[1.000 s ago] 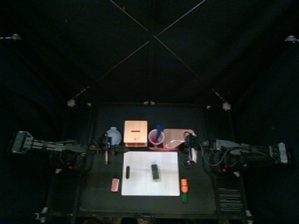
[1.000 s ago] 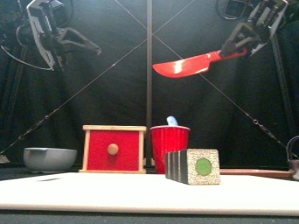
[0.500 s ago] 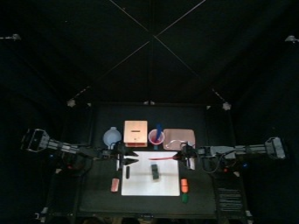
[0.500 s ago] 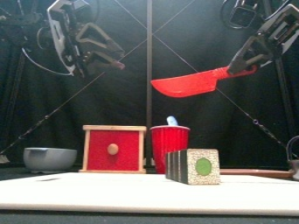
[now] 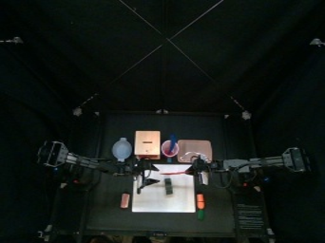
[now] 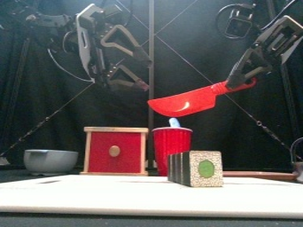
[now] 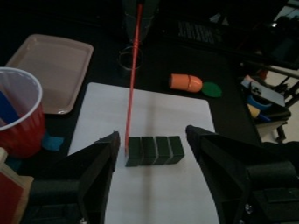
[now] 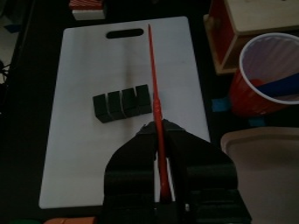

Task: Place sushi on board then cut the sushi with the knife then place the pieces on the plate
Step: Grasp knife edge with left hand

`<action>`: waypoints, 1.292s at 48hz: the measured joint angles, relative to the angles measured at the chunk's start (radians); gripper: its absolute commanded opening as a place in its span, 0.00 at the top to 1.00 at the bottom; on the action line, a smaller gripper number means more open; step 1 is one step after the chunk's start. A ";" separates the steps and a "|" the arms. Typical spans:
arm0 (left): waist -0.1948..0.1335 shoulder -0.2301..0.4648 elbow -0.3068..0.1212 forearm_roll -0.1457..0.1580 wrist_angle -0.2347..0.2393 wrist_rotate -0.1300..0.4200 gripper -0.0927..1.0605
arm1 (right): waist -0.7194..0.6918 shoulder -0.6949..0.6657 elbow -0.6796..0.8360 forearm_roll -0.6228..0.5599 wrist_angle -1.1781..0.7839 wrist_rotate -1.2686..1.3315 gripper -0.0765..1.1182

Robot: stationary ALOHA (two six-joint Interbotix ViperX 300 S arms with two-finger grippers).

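Top view: the white cutting board [image 5: 178, 199] lies mid-table, with black curtains behind.
Front view: the sushi roll [image 6: 198, 168] stands on the board, dark green blocks with a pale, green-centred end face.
Left wrist view: the left gripper [image 7: 153, 134] is spread wide above the roll.
Right wrist view: the right gripper [image 8: 163, 144] clamps the red knife [image 8: 153, 70].

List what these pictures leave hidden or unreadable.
Blue knife: front view, only its tip shows above the red cup.
Small red thing left of the board: top view, too small to name.
Metal thing: front view, cut off by the right edge.
Red knife: wrist views, blade edge-on, a thin line; handle hidden in the right gripper.
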 measured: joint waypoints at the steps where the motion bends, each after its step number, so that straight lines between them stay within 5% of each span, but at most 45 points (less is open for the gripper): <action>1: 0.002 0.005 -0.006 0.000 0.009 0.000 0.12 | 0.000 0.005 -0.002 0.002 0.000 0.000 0.59; 12: 0.032 0.061 -0.064 0.032 0.140 0.000 0.12 | 0.005 0.034 -0.017 0.009 -0.002 0.000 0.59; 29: 0.080 0.115 -0.124 0.083 0.239 -0.002 0.12 | 0.021 0.054 -0.034 0.009 -0.021 0.000 0.59; 39: 0.084 0.126 -0.129 0.084 0.267 -0.003 0.15 | 0.023 0.066 -0.034 0.009 -0.029 0.000 0.59; 62: 0.083 0.141 -0.132 0.083 0.268 -0.003 0.43 | 0.026 0.094 -0.034 0.009 -0.049 0.000 0.59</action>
